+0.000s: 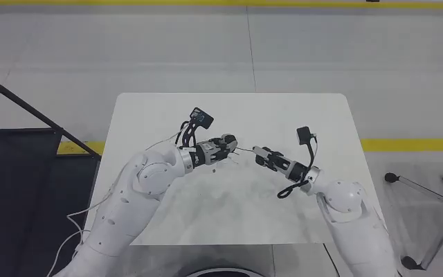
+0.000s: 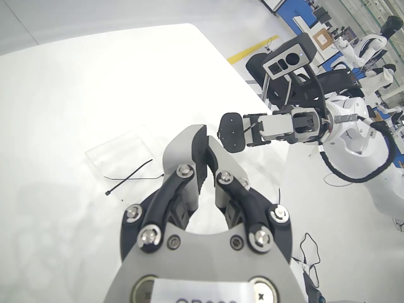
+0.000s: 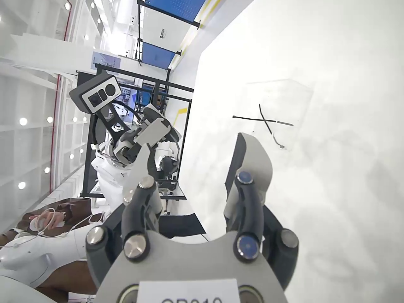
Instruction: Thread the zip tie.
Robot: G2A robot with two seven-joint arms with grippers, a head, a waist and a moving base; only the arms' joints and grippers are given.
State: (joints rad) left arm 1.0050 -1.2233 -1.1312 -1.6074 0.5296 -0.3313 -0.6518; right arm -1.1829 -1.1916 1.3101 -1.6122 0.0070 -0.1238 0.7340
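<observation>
Both grippers hover above the middle of the white table [image 1: 291,118], tips facing each other a short gap apart. My left gripper [image 1: 230,144] [image 2: 206,146] has its pads pressed together on a thin black zip tie [image 1: 244,149], whose strap sticks out toward my right gripper [image 1: 259,153]. In the right wrist view my right gripper [image 3: 195,149] stands open with a wide gap between its fingers. In the left wrist view the strap's far end reaches in beside one right finger pad [image 2: 232,132]. Whether that end touches the pad I cannot tell.
Two loose black zip ties [image 2: 129,178] [image 3: 268,121] lie crossed on a flat clear tray [image 2: 107,152] [image 3: 300,96] on the table under the grippers. A dark frame and panel [image 1: 28,173] stand off the table's left side.
</observation>
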